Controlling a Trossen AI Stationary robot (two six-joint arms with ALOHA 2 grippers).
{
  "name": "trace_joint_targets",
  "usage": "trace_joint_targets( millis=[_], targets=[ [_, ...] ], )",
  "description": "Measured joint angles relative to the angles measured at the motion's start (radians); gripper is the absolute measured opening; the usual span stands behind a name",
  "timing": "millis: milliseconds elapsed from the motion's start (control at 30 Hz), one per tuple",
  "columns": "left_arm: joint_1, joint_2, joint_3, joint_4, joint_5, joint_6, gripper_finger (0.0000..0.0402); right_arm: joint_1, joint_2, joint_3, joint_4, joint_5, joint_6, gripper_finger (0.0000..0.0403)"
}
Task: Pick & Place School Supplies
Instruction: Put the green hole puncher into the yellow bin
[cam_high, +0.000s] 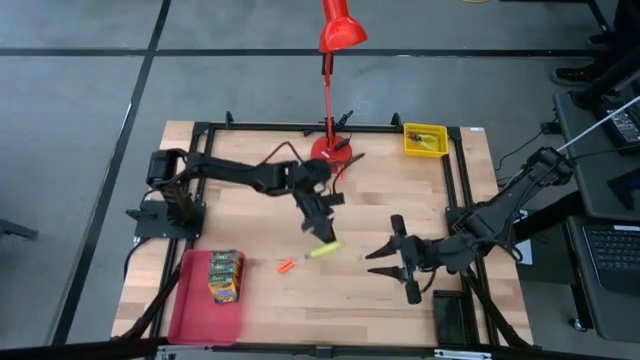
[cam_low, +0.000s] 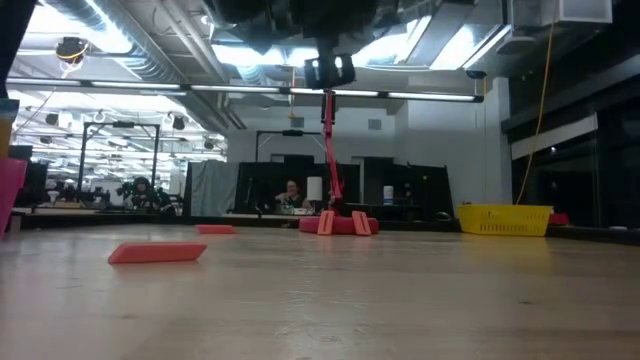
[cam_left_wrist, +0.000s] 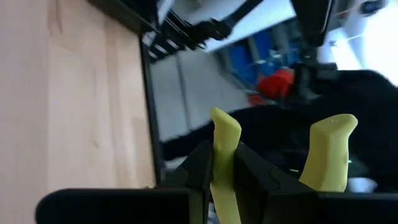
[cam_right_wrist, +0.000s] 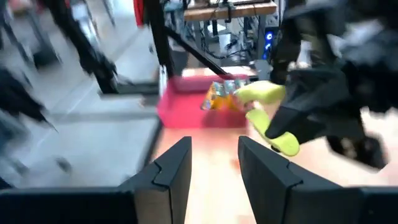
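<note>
Tool (cam_high: 324, 249): yellow-green handles, splayed, lifted above bench (cam_high: 380, 190).
Left gripper (cam_high: 318, 228): jaws clamp one handle.
Right gripper (cam_high: 385, 258): jaws open, empty.

1. The tray (cam_high: 190, 310) sits at the table's (cam_high: 400, 190) near-left corner.
2. Crayon boxes (cam_high: 225, 275) lie in the tray.
3. An orange piece (cam_high: 286, 266) lies right of the tray.
4. The held tool (cam_high: 324, 248) hangs farther right.
5. The lamp (cam_high: 331, 150) and bin (cam_high: 425, 139) stand far behind the tray, bin rightmost.
</note>
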Motion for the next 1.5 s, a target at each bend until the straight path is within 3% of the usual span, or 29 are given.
trace_joint_targets(
  millis=[200, 300, 400, 600, 800, 1500],
  targets=[
    [0.069, 0.000, 0.000, -0.002, 0.139, -0.162, 0.0037, -0.009, 0.060, 0.222, -0.432, 0.124, -0.189, 0.0136],
    [0.076, 0.000, 0.000, -0.001, 0.142, -0.231, 0.0037, -0.031, 0.106, 0.343, -0.633, 0.186, -0.220, 0.0136],
    [0.076, 0.001, 0.000, 0.009, 0.130, -0.311, 0.0037, -0.052, 0.152, 0.417, -0.710, 0.199, -0.275, 0.0136],
    [0.076, 0.003, 0.000, 0.125, 0.106, -0.483, 0.0037, -0.067, 0.212, 0.451, -0.675, 0.214, -0.387, 0.0136],
    [0.075, 0.004, 0.000, 0.133, 0.140, -0.594, 0.0037, -0.067, 0.266, 0.451, -0.559, 0.269, -0.496, 0.0136],
    [0.029, 0.006, -0.002, 0.134, 0.204, -0.730, 0.0037, -0.108, 0.375, 0.452, -0.302, 0.391, -0.718, 0.0136]
  ],
)
